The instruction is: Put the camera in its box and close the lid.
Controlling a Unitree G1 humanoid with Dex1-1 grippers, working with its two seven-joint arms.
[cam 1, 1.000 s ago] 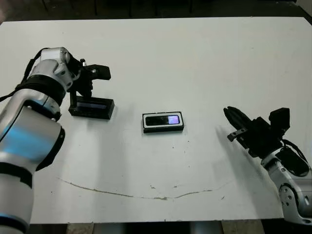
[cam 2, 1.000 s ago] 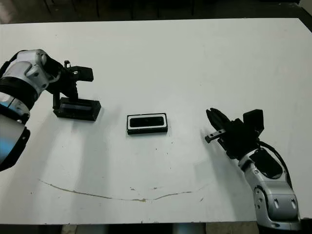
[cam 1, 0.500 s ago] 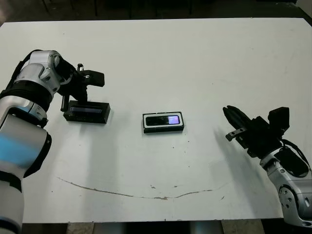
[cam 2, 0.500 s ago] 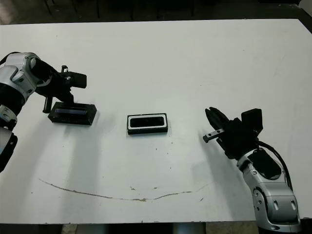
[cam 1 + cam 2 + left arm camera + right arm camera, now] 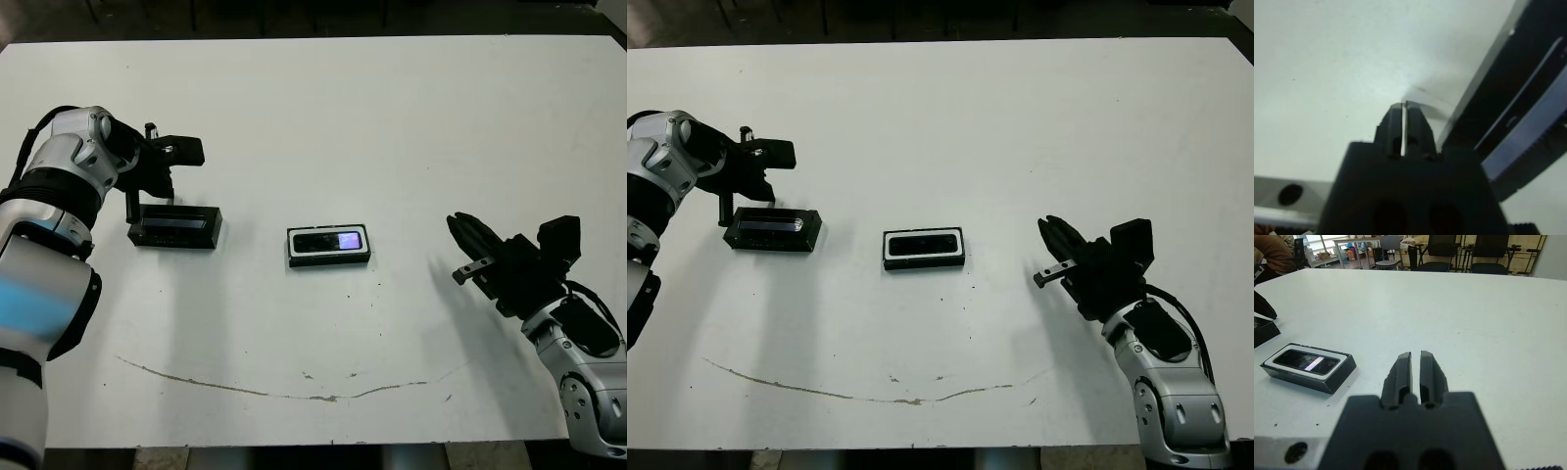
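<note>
The camera [image 5: 329, 241] lies flat inside the box [image 5: 292, 258], a white-lined black tray at the table's middle, with light reflected at the right end. The right wrist view shows the camera [image 5: 1305, 363] in the box [image 5: 1334, 377] too. The lid [image 5: 176, 228] lies flat on the table to the left, apart from the box. My left gripper [image 5: 130, 210] is shut and empty, fingers pointing down just behind the lid's back edge. My right gripper [image 5: 457, 225] is shut with nothing in it, off to the right of the box.
A thin brown scratch [image 5: 294, 394] runs across the white table near its front edge. Beyond the far edge the right wrist view shows chairs [image 5: 1488, 254] and a person's brown sleeve [image 5: 1271, 254].
My left gripper has moved only slightly. The lid slid slightly left and now lies flat. The right arm has hardly moved.
</note>
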